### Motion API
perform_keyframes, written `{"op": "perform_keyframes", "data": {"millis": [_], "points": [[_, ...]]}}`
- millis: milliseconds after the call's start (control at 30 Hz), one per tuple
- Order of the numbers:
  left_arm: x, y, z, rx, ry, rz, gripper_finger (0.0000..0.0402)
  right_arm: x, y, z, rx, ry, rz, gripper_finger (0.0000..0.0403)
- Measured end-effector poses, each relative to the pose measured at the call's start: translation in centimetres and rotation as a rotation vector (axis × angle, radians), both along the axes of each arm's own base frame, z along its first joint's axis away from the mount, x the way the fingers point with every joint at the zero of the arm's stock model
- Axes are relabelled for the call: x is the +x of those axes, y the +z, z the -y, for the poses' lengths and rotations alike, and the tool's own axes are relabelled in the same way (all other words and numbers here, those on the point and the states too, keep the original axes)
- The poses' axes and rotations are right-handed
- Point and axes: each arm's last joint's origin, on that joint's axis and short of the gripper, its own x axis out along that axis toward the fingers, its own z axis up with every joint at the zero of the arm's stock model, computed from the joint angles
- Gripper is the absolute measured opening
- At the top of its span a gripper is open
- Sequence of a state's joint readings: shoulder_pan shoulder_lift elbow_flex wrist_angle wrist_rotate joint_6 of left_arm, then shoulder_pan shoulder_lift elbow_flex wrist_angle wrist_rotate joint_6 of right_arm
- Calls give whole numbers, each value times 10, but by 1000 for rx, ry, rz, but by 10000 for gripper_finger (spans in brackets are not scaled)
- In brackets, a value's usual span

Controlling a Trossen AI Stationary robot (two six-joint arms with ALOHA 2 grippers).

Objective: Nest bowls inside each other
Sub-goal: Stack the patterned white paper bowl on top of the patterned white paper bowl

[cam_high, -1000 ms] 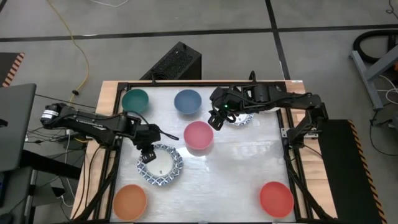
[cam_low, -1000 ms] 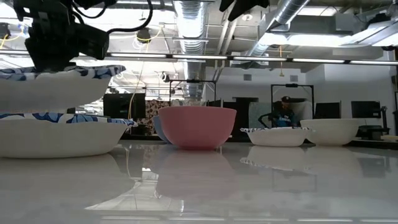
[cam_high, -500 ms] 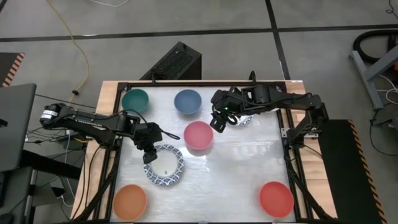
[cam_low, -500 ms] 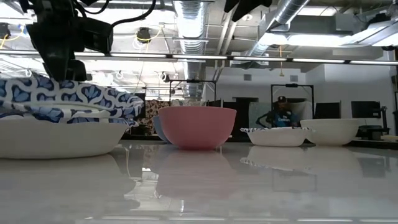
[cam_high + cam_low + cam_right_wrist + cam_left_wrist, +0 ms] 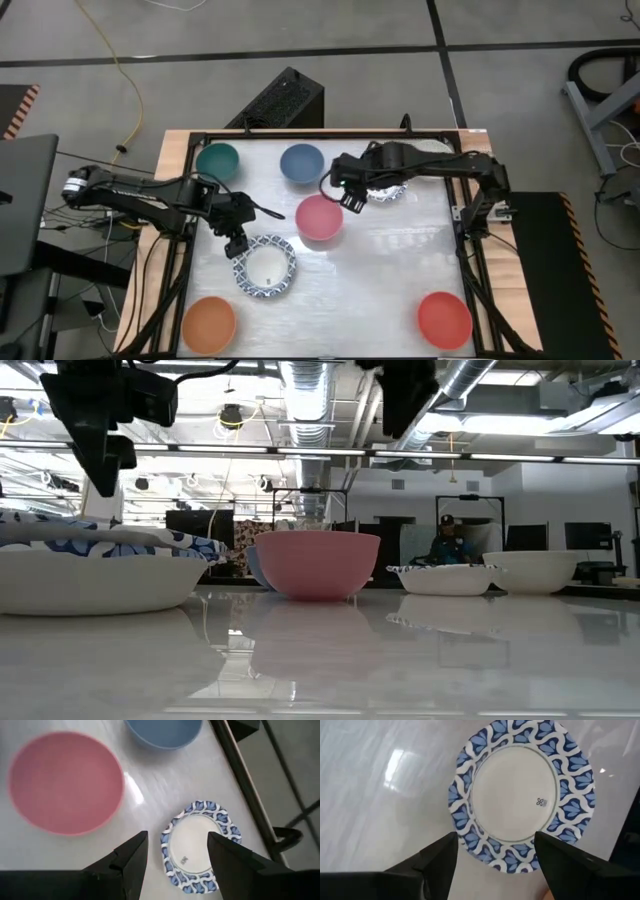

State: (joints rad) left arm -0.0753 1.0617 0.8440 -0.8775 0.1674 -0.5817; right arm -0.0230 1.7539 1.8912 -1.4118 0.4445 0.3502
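Two blue-patterned white bowls (image 5: 267,267) sit nested, one inside the other, at the table's left middle; the low view shows the stack (image 5: 90,570) resting on its base. My left gripper (image 5: 238,243) hangs open just above the stack's left rim (image 5: 495,862), touching nothing. My right gripper (image 5: 345,195) is open above the table between the pink bowl (image 5: 319,217) and a third patterned bowl (image 5: 200,847), tipped downward. Teal (image 5: 217,160) and dark blue (image 5: 301,163) bowls stand at the far edge. A cream bowl (image 5: 535,570) shows in the low view.
An orange bowl (image 5: 209,322) stands at the near left corner and a red bowl (image 5: 443,318) at the near right. A black frame (image 5: 470,260) runs around the table. Bare tabletop lies between the pink and red bowls. A person (image 5: 450,540) sits in the room beyond.
My left gripper has opened and let go of the upper patterned bowl, which has dropped from a tilt into the lower one and now sits nested. The gripper has then risen a little. My right gripper has come down and turned.
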Motion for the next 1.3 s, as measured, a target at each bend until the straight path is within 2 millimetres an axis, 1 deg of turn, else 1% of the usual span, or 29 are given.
{"op": "perform_keyframes", "data": {"millis": [67,167,267,367,467,533,667,800,967,1100,1200,1300], "points": [[-3,1,0,-6,9,-2,251,5,-7,1,-61,0,-35,224],[-7,8,-1,-22,35,41,251,5,-23,3,-116,4,-110,224],[-14,20,-2,-11,71,145,251,-9,-40,6,-102,-36,-148,224],[-23,35,-4,2,113,276,251,-31,-49,6,-83,-80,-94,224],[-32,50,-6,-2,149,424,251,-51,-59,5,-82,-78,-19,224],[-36,60,-7,-9,159,526,251,-57,-71,4,-68,-69,27,224],[-42,74,-8,-28,168,665,251,-66,-102,-2,-16,17,41,224],[-46,78,-10,-40,203,690,251,-71,-129,-9,-63,85,-38,224],[-46,77,-11,-37,211,683,251,-76,-150,-7,-89,128,-80,224],[-45,76,-11,-29,222,670,251,-81,-159,0,-121,101,-110,224],[-45,75,-11,-28,224,668,251,-82,-163,6,-94,82,-110,224],[-45,75,-11,-27,225,668,251,-80,-165,8,-50,100,-71,224]]}}
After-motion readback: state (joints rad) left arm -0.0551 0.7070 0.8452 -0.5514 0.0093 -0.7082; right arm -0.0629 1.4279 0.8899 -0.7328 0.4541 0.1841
